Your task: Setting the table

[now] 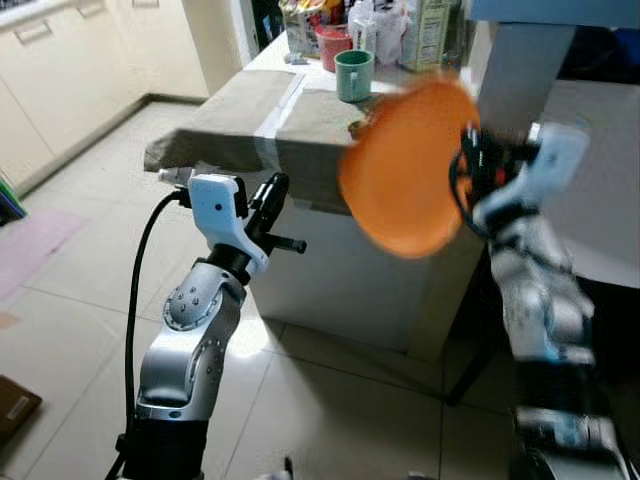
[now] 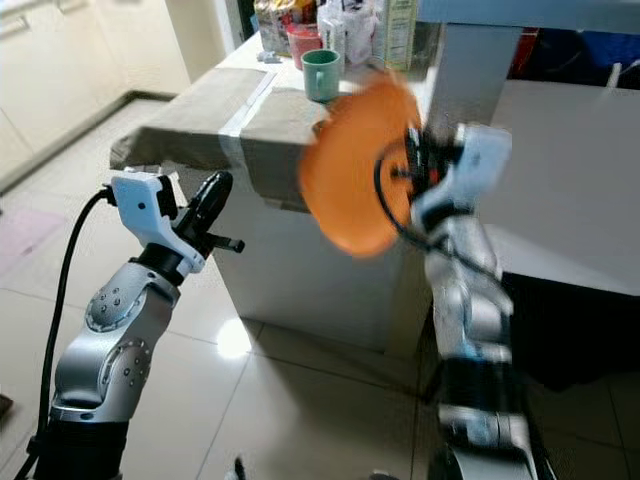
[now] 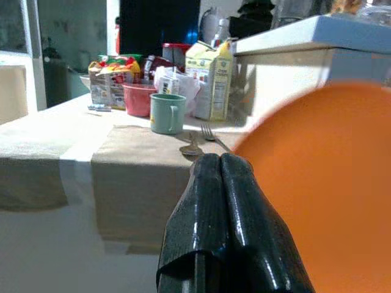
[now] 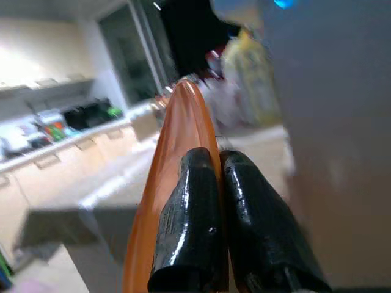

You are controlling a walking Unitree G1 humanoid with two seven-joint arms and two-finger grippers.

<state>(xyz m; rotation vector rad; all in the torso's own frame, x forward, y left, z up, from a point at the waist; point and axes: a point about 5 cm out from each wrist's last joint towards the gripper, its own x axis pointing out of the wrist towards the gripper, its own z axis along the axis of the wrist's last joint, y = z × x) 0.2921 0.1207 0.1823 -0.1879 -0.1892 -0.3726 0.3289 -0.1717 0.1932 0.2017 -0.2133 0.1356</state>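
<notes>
An orange plate (image 1: 405, 170) hangs tilted on its edge in front of the table's near corner, with my right gripper (image 4: 219, 159) shut on its rim. The plate is blurred. My left gripper (image 1: 275, 190) is raised in front of the table's front edge, its fingers (image 3: 208, 183) shut together with nothing between them. The table (image 1: 230, 125) carries a beige cloth. On it stand a green mug (image 1: 353, 75) and, nearer the edge, a spoon (image 3: 191, 148) beside a fork (image 3: 211, 132).
At the table's back are a red bowl (image 1: 333, 45), a carton (image 3: 214, 85) and several food packets (image 3: 107, 82). A white pillar (image 1: 520, 70) rises to the right of the plate. Pale cabinets (image 1: 60, 70) line the left wall. A cardboard box (image 1: 15, 405) lies on the tiled floor.
</notes>
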